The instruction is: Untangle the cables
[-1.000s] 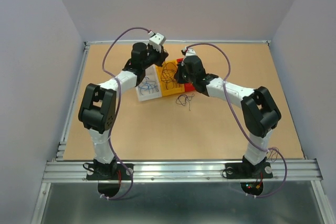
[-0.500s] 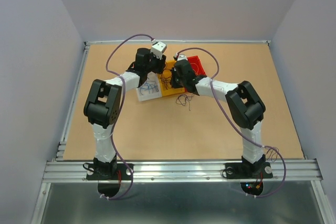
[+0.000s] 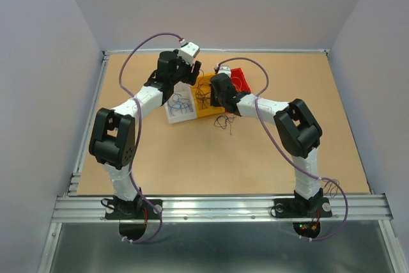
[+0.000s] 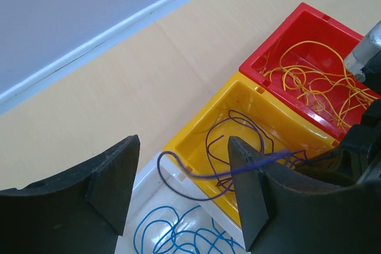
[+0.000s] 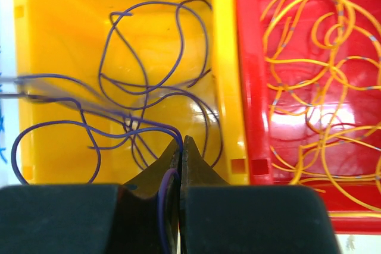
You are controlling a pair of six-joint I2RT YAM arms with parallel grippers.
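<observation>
Cables, thin curly dark-purple wires, lying in the yellow plastic bin | right pincer clenching one strand | left pincer standing open, empty | risk: lifted strand dragging neighbours over wall, re-tangling blue wires.

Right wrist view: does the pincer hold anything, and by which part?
Yes. The right pincer is shut on a purple cable, pinching a bend partway along it; the rest trails into the yellow bin.
</observation>
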